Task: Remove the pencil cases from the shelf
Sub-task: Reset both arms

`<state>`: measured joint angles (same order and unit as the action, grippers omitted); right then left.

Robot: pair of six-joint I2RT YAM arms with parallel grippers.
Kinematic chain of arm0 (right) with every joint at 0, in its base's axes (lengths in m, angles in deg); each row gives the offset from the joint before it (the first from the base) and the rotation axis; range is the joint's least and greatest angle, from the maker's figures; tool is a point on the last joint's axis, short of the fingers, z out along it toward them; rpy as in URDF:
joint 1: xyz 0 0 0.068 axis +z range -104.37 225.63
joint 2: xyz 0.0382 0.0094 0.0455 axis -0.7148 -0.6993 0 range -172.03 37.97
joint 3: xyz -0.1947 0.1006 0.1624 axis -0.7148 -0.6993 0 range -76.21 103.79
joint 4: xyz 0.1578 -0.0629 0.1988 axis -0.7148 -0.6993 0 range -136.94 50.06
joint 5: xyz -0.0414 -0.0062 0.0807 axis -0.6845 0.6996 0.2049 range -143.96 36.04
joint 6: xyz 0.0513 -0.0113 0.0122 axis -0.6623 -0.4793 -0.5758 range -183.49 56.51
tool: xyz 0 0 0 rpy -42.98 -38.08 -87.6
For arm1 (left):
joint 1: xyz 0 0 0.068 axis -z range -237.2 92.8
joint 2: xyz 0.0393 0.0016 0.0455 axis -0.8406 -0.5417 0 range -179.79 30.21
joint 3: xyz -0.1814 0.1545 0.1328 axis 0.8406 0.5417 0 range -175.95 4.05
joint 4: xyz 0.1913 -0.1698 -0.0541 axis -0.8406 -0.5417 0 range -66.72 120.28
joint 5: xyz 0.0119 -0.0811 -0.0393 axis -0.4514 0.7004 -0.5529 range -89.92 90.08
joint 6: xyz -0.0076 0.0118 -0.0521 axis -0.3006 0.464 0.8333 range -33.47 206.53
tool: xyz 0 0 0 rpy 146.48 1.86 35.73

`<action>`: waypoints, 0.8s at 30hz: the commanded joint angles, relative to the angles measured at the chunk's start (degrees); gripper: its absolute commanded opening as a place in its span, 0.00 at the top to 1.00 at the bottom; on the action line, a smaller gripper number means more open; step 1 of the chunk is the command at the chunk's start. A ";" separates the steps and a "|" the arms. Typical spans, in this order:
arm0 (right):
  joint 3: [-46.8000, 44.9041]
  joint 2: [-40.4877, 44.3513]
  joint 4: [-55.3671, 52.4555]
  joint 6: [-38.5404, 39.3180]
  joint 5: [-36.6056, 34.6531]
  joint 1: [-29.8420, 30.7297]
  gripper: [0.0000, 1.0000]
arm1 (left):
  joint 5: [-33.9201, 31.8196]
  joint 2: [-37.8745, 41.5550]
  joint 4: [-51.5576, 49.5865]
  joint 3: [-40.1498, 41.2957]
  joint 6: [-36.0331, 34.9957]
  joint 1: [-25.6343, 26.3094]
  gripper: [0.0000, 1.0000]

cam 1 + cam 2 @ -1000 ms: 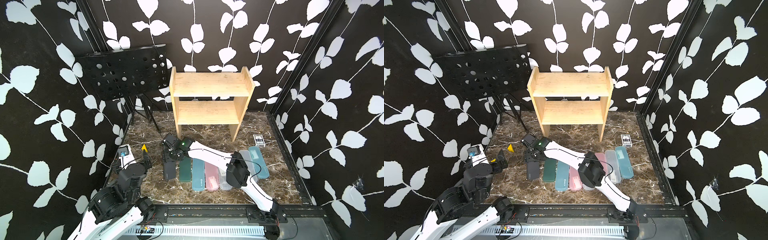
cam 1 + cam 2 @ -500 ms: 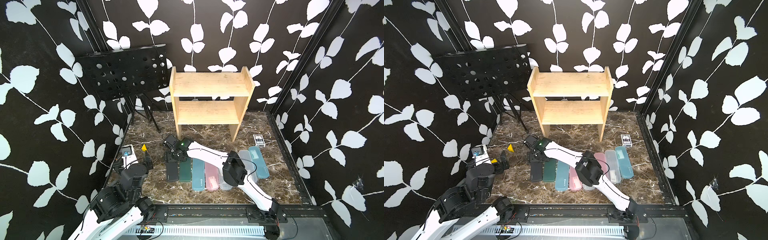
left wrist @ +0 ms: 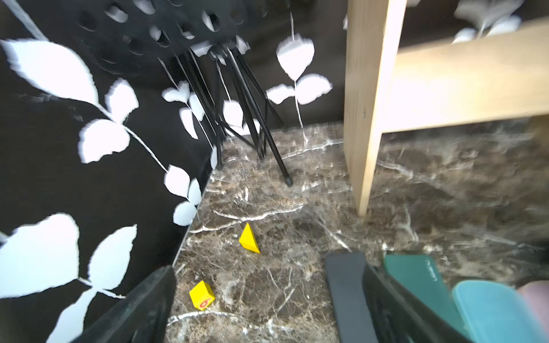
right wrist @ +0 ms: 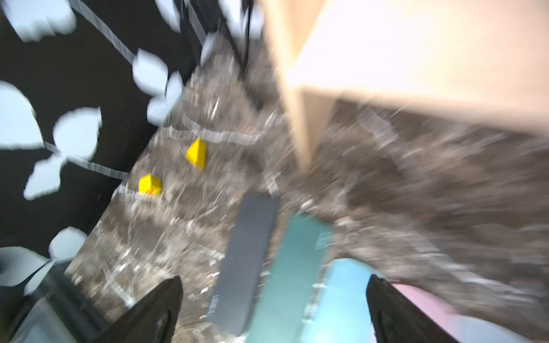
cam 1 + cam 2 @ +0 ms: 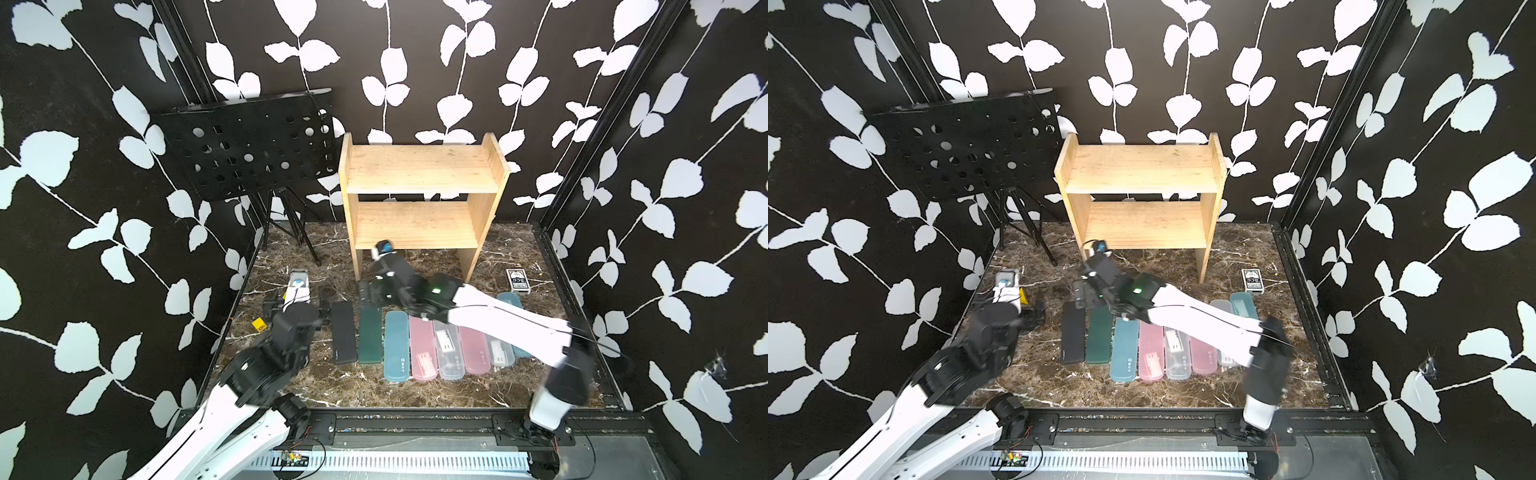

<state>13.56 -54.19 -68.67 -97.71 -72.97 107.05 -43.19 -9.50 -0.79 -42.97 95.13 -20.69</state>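
Eight pencil cases [image 5: 419, 349] lie side by side in a row on the tabletop [image 5: 374, 390], in front of the shelf [image 5: 419, 224]. Right gripper [image 4: 273, 282] is above the far ends of the dark grey case [image 5: 344, 332] and dark green case [image 5: 370, 336], fingers spread, empty. Its arm hides part of the row's right end. Left gripper [image 3: 267, 273] is just left of the dark grey case, fingers spread, empty. Music stand [image 5: 249, 145] and yellow blocks [image 3: 249, 239] are at left, card box [image 5: 517, 280] at right.

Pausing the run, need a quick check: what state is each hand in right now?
Left hand: open, holding nothing.
Right hand: open, holding nothing.
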 commanded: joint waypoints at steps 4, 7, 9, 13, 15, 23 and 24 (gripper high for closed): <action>-15.87 22.51 -4.26 10.03 -18.70 -4.83 0.01 | 20.39 -10.03 15.13 2.22 -2.08 -18.58 0.01; -21.81 32.98 -7.79 10.53 -17.94 -14.08 0.01 | 24.96 -14.27 17.44 1.83 -4.66 -25.17 0.01; -25.89 37.49 -7.22 12.13 -14.68 -22.03 0.01 | 27.49 -15.90 20.11 3.44 -8.17 -27.99 0.01; -31.27 37.19 -5.42 14.97 -6.12 -37.80 0.01 | 25.53 -16.83 35.65 14.05 -12.32 -30.78 0.01; -33.55 35.18 -1.92 15.80 -2.14 -44.00 0.01 | 27.33 -18.94 45.45 18.92 -12.38 -32.91 0.01; -40.45 24.24 14.52 19.78 1.35 -56.09 0.01 | 32.13 -37.64 75.47 26.31 -9.96 -35.30 0.01; -41.24 23.57 16.37 21.15 0.73 -56.09 0.01 | 32.79 -39.63 78.53 26.58 -10.37 -35.29 0.01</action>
<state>-26.04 -29.80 -60.97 -80.33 -73.12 51.34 -13.49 -45.93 59.60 -19.08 84.16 -55.49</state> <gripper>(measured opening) 0.993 0.990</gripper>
